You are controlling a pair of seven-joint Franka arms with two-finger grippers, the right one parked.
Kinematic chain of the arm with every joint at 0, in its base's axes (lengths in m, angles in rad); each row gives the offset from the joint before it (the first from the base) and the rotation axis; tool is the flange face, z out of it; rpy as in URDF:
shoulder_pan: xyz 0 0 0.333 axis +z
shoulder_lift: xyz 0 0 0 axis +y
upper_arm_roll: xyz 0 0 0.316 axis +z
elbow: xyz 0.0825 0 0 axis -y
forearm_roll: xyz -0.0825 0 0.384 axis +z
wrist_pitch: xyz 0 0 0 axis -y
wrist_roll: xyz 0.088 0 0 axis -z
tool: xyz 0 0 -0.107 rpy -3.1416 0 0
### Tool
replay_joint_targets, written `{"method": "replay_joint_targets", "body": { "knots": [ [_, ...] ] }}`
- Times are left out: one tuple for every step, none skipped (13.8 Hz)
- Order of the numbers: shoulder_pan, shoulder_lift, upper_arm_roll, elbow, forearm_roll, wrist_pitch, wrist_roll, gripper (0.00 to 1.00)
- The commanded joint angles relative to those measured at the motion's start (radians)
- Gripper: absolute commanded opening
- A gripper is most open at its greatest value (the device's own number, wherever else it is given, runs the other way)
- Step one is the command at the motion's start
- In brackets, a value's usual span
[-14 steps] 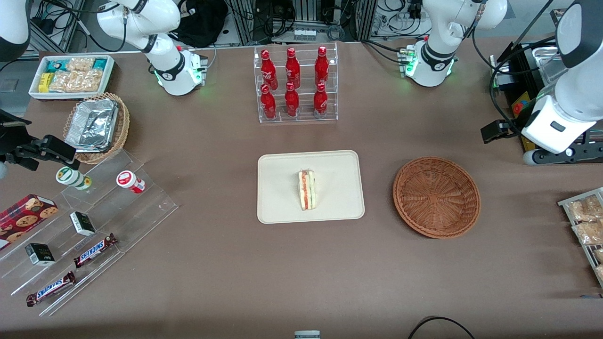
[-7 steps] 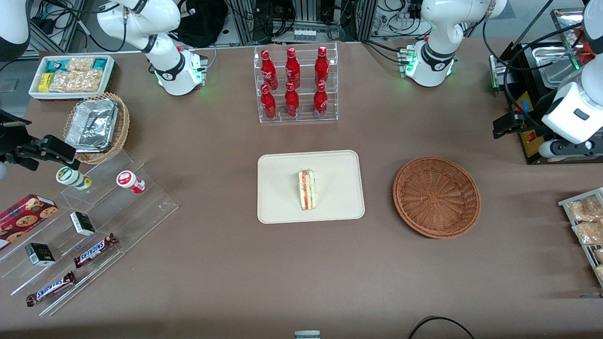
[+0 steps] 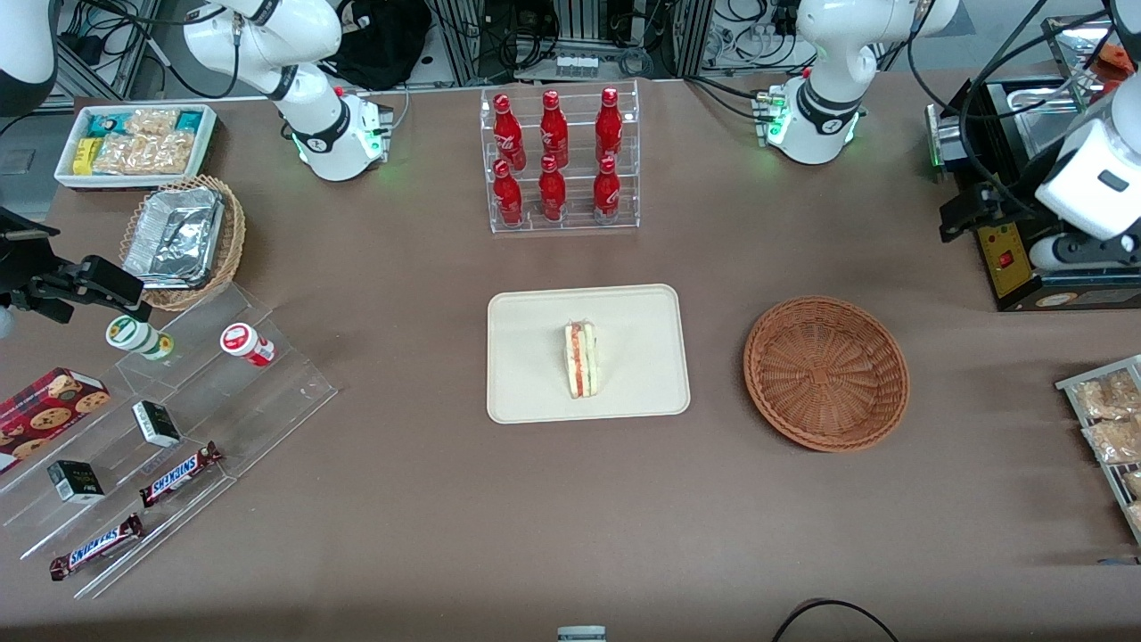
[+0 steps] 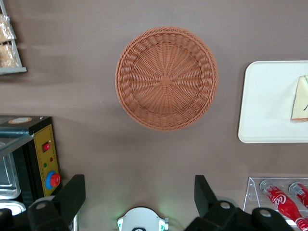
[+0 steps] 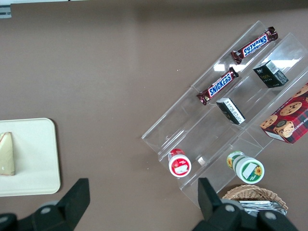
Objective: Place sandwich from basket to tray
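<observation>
— Where was the sandwich [image 3: 581, 359] at that moment?

— It lay on the cream tray [image 3: 535, 392], near the tray's middle, with its red and yellowish filling edge facing up toward the front camera. In the left wrist view only a pale corner of the sandwich [image 4: 301, 98] showed, resting on the tray [image 4: 264, 101].

— And the basket?

— The reddish-brown wicker basket [image 3: 826, 372] sat on the brown table [image 3: 570, 517] beside the tray, toward the working arm's end, apart from it, with nothing inside. The wrist camera looked straight down into the basket [image 4: 166, 78].

— What about the gripper?

— The left arm's gripper [image 4: 139, 195] hung high above the table, well apart from the basket and farther from the front camera than it. Its two dark fingers [image 4: 71, 194] were spread wide, with nothing between them. In the front view the gripper [image 3: 980, 207] was over a black toaster oven [image 3: 1016, 259] at the working arm's end.

— Anything else nearby?

— A clear rack of red bottles [image 3: 557, 160] stood farther from the front camera than the tray.
</observation>
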Motion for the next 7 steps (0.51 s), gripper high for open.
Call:
{"method": "replay_joint_targets", "body": {
  "knots": [
    [0.004,-0.061,0.013,-0.069,0.002,0.028,0.017,1.0],
    [0.004,-0.051,0.014,-0.055,0.002,0.028,0.023,1.0],
    [0.004,-0.047,0.014,-0.053,0.003,0.028,0.027,1.0],
    [0.004,-0.046,0.014,-0.053,0.004,0.034,0.026,1.0],
    [0.004,-0.038,0.014,-0.05,0.0,0.038,0.023,1.0],
    [0.004,-0.031,0.014,-0.032,0.002,0.038,0.018,1.0],
    [0.004,-0.024,0.014,-0.024,0.005,0.038,0.018,1.0]
  ]
}}
